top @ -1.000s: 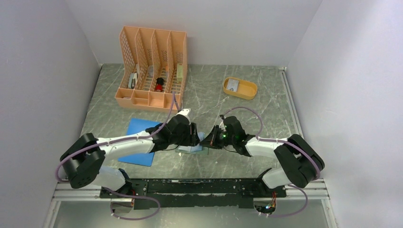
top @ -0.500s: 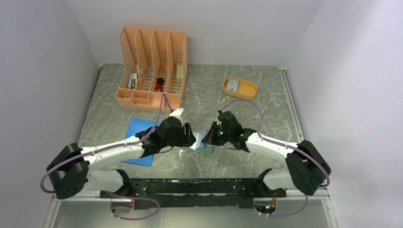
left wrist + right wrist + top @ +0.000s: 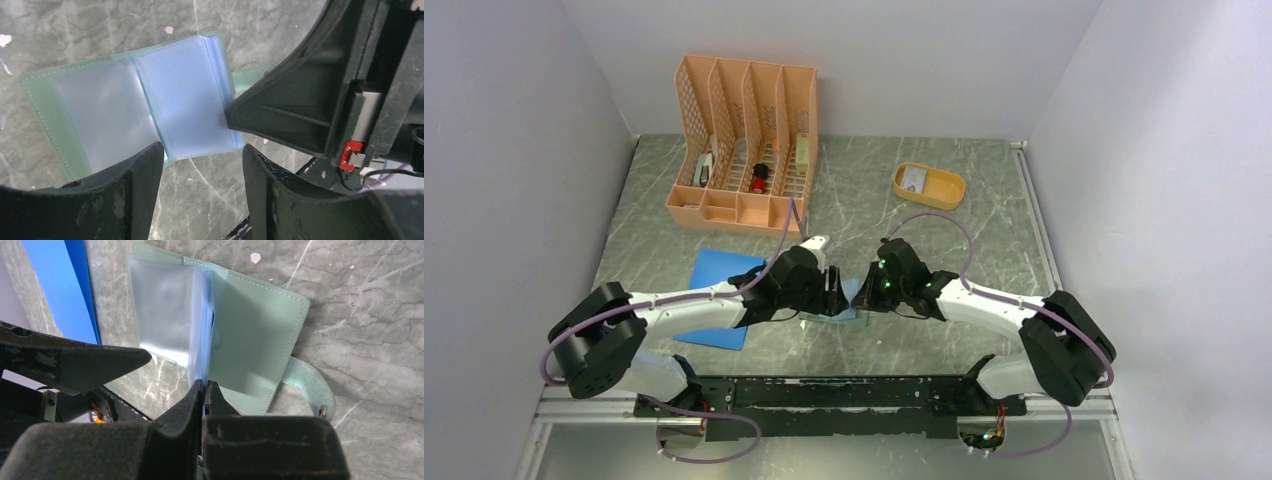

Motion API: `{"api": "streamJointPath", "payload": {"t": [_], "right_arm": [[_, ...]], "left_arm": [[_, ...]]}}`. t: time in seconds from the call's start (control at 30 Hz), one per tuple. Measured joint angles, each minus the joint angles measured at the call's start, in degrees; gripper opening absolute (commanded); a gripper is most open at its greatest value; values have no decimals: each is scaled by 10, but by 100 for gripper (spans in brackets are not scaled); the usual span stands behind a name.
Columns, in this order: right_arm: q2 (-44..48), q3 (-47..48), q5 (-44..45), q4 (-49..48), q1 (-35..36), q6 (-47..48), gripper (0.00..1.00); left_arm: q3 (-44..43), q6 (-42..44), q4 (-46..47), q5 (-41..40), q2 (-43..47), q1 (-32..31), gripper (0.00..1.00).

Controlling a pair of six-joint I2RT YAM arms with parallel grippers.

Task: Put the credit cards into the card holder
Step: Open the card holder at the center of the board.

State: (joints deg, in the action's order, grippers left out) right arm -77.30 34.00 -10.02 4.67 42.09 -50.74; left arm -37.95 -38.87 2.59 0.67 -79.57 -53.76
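Right gripper (image 3: 204, 385), about where it was, tight on card holder (image 3: 255, 335), lengthwise left-right; left gripper (image 3: 202, 150) spread.

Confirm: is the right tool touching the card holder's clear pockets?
Touching. Right wrist view: the right tool, shut, pinches a clear pocket leaf of the card holder.

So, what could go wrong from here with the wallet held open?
1. The right fingers are shut on only the thin clear pockets of the card holder; they might slip out, or a pull might drag the holder.
2. The left fingers hang open and empty close beside them, so the two arms could bump.
3. A credit card lies in the yellow tray, far on the right; the free left arm might not reach it.
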Motion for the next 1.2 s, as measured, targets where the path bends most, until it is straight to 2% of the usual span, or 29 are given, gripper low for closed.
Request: {"api": "streamJointPath", "payload": {"t": [0.37, 0.63, 0.77, 1.07, 1.2], "right_arm": [[0, 0, -1, -1, 0, 0, 0], [0, 0, -4, -1, 0, -4, 0], [0, 0, -4, -1, 0, -4, 0], [2, 0, -7, 0, 0, -4, 0], [7, 0, -4, 0, 0, -4, 0]], "left_arm": [[-17, 41, -9, 3, -18, -35, 66], [-57, 49, -40, -40, -63, -42, 58], [-67, 51, -57, -60, -83, -43, 46], [-67, 45, -82, -104, -87, -43, 11], [-67, 36, -96, -129, -87, -43, 5]]}}
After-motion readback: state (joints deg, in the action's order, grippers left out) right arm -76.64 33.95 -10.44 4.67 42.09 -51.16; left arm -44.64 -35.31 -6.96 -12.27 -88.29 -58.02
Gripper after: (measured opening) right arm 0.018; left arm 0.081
